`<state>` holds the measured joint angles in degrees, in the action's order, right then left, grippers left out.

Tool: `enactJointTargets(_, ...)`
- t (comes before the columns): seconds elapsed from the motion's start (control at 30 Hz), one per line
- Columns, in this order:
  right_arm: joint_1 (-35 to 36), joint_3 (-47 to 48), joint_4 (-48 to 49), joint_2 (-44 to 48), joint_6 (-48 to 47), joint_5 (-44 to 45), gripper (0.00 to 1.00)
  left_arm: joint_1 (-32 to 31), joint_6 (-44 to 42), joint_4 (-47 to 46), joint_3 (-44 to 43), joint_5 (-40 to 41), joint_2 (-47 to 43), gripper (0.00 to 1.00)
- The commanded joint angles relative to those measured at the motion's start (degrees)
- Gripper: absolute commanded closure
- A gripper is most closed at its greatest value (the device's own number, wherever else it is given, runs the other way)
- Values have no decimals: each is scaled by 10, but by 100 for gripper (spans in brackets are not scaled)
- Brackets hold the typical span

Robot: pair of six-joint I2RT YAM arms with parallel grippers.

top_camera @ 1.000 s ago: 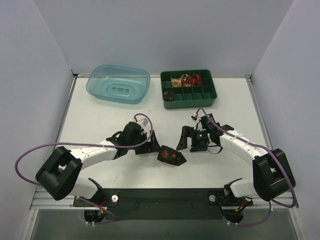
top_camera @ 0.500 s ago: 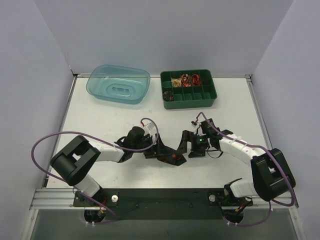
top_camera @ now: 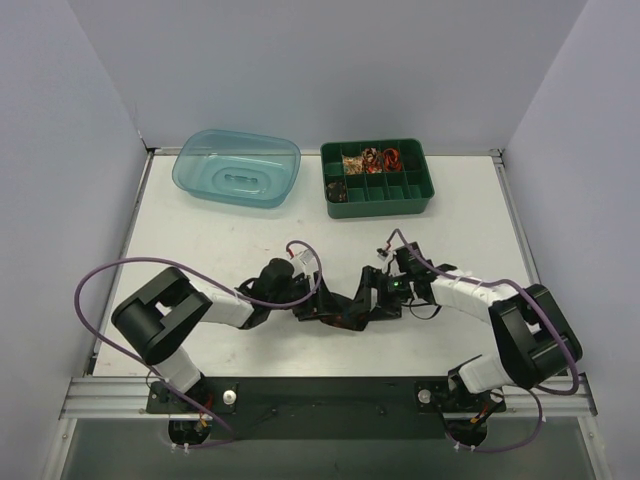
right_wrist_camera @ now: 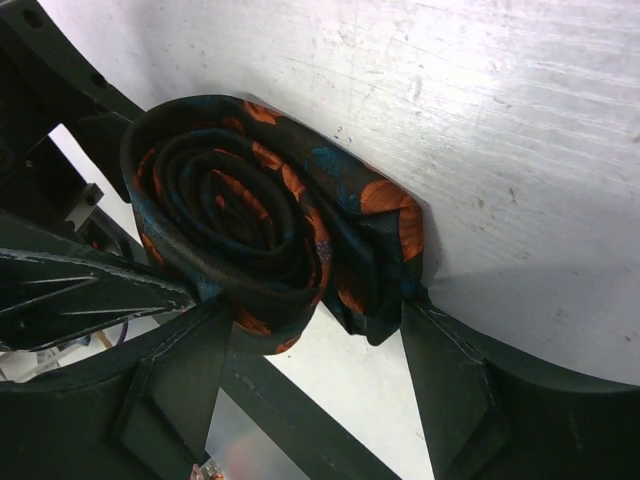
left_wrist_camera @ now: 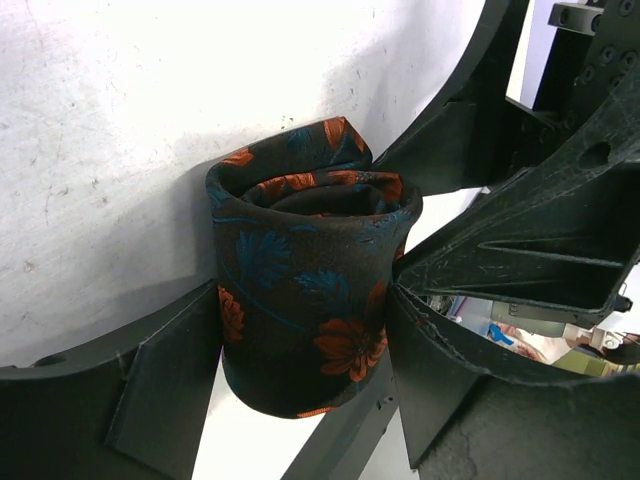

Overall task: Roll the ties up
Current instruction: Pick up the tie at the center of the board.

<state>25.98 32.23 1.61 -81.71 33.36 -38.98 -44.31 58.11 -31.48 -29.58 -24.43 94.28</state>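
We find the tie (left_wrist_camera: 310, 300) wound into a tight roll at the middle of the table (top_camera: 200, 250), toward the near edge, caught between the two arms. The left gripper (top_camera: 318, 303) pinches it, with one of its fingers (left_wrist_camera: 160, 390) pressed to each side of the roll. The right gripper (top_camera: 368, 298) pinches it too, its fingers (right_wrist_camera: 455, 385) touching the coil on one side and a loose outer fold on the other. In the right wrist view a coiled end faces us almost squarely, so the roll's long axis points toward that camera. In the left wrist view we see the curved side, with the axis running from the top of the picture to the bottom and a coiled end at the top. We cannot tell whether the roll stands on end or lies on its side. From above, the tie is nearly hidden under both grippers and shows only as a dark patch. Its pointed ends are out of sight. At the far edge sit a teal tub (top_camera: 238, 167) and a green tray (top_camera: 377, 178), whose contents are too small to make out.
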Motion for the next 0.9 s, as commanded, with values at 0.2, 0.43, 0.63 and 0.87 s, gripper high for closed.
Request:
enactJointTargets(0.2,6,-17,44,-43,14,5,46,-25,12,-58,-11,27,54,33)
enactJointTargets(0.43,6,-15,60,-57,14,-2,75,-32,32,-129,-3,28,78,40)
enactJointTargets(0.63,4,-20,94,-68,-4,-14,83,-33,26,-161,-3,18,95,36)
enactJointTargets(0.87,-9,-2,113,-86,-19,-45,85,-33,17,-169,-9,3,106,50)
